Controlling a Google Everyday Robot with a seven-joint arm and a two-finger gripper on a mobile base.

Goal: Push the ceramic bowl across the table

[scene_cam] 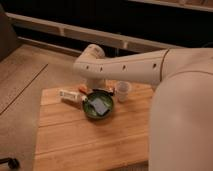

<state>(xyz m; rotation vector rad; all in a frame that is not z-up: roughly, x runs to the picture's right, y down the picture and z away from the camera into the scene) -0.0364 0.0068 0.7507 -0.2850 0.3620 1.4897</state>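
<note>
In your camera view, the bowl [91, 109] sits on the tabletop [85, 142], toward the far edge and about midway across, with a pale patch inside it. The tool [96, 92] is well above the bowl's far side, below the white arm [125, 67] reaching in from the right; you cannot tell whether it is apart or together. A cup [122, 92] stands just right of the bowl, and a white bottle [69, 94] lies just left.
</note>
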